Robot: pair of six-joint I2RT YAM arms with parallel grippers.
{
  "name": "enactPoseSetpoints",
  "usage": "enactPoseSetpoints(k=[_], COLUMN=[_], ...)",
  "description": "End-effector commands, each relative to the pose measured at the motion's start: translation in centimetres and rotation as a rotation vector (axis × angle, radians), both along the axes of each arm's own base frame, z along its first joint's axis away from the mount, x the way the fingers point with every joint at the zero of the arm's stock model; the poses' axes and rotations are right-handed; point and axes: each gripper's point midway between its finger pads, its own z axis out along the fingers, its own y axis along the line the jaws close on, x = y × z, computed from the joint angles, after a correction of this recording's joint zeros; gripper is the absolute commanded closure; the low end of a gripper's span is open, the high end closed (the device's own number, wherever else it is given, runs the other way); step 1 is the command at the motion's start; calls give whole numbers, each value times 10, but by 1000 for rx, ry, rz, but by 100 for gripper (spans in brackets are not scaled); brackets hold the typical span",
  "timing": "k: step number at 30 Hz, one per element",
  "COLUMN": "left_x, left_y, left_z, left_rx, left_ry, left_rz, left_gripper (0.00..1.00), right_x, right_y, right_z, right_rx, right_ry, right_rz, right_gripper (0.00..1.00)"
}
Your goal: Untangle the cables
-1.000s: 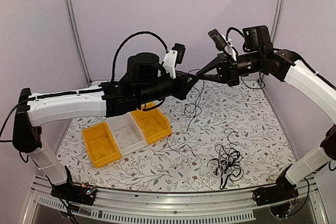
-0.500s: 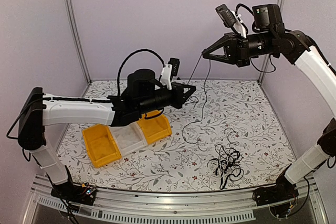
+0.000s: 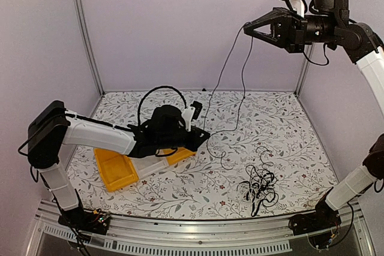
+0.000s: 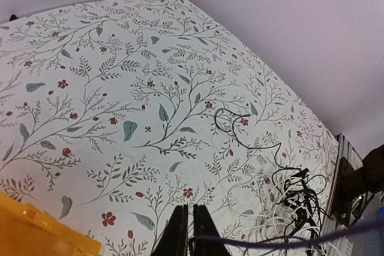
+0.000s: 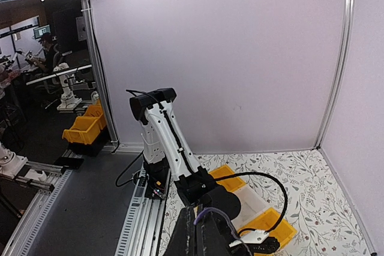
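The right tool [image 3: 247, 26] is high in the air over the far right corner of the surface [image 3: 282, 124]. Its two fingers are pinched on a thin black cable [image 3: 219, 79]. The left tool [image 3: 205, 138] is lower, but still well above the surface near the middle and beside a yellow bin [image 3: 117, 169]. Its fingers are pressed together too, and they seem to pinch the same cable.

So the cable runs in a long, steep line from the left tool up to the high right tool. A second part of it hangs down from the right tool to the surface. That part curls in a small loop near the middle, between the left tool and the pile of cables [image 3: 259, 184]. The pile lies close to the near right corner, and neither tool is near it. The left tool is the closer one, because it is lower. The pile lies toward the near right from it.

The loose end seems to trail toward the pile. It is too thin to tell if it is free or caught there. The next pull depends on that.

One second ago the two tools were close together in the air over the far edge. Now the right tool has gone up and to the right. The left tool has come down toward the near edge, so the cable is pulled out much longer. The pile has not moved.
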Motion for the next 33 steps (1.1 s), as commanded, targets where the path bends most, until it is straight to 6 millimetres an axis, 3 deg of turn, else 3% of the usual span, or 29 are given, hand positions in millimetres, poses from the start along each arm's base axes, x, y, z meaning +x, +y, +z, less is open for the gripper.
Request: enactPoseSetpoints(k=[1,10,12,16,20,22,23,26,30,33], left_x=[0,-10,-15,-31,-48,-55,-58,-66,-69,-72], left_y=[11,36,45,66,86,92,93,98,88,67], left_z=[-4,-5,-8,-8,2,16,25,56,122,171], left_rx=[29,60,86,163,192,175,161,126,42,-14], left_ry=[4,21,29,29,14,-8,-21,-69,-198,-311], left_rz=[15,69,82,122,145,153,152,151,143,80], left_gripper=[95,99,92,61,52,49,40,37,36,36], right_x=[-9,-7,-4,2,8,16,19,25,33,40], right_y=[-2,-4,-4,0,2,4,6,9,12,13], right_z=[11,26,28,15,5,-4,-9,-24,-45,-60], right_rx=[28,58,63,40,26,7,-2,-23,-60,-84], right_ry=[-27,-77,-91,-63,-46,-37,-32,-17,17,25], right_rz=[27,0,-15,-18,-41,-62,-69,-75,-95,-117], right_gripper=[100,100,100,100,100,100,100,100,100,100])
